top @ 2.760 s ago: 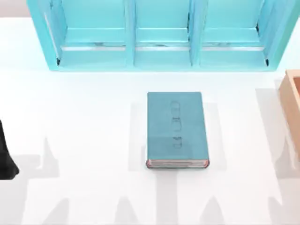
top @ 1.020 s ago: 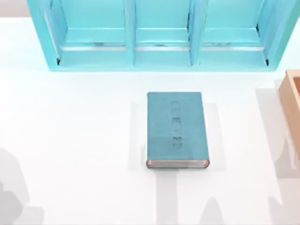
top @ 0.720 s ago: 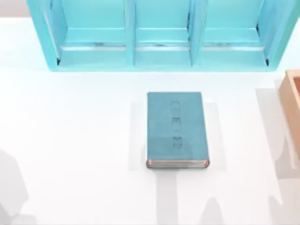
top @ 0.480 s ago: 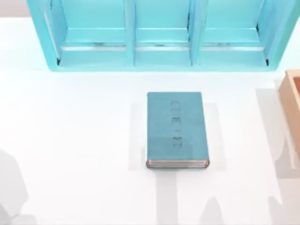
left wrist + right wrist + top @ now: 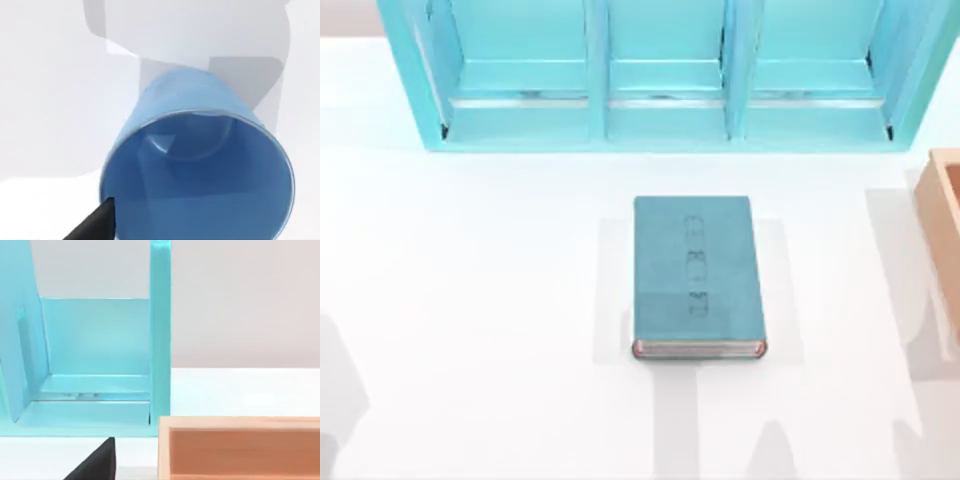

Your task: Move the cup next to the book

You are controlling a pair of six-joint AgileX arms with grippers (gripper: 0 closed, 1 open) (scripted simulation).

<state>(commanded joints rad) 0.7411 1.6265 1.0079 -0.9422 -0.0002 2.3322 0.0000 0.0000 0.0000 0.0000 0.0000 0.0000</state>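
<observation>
Cup (image 5: 200,170), light blue, sits close under the left wrist cam, mouth open toward it, inside bare, standing on the white worktop (image 5: 45,100); one dark fingertip (image 5: 97,225) of the left arm's jaws is right at the cup's rim, outside it, can't tell if touching. Whether those jaws are open or closed: can't tell. In the top view the book (image 5: 697,275) lies flat at the worktop's centre, teal cover up w/ faint embossed marks, spine-to-page axis running 12 to 6 o'clock, pale page edges w/ reddish trim at its 6 o'clock end. At 12 o'clock from the book, well apart, stands a big turquoise shelf unit (image 5: 660,80) w/ three open bays. At 3 o'clock, at the worktop's right edge, is part of a tan wooden box (image 5: 945,230). Right wrist cam: same wooden box close by, shelf unit's end bay behind it, one dark fingertip (image 5: 97,462) of the right jaws low in frame; their state can't be told either.
</observation>
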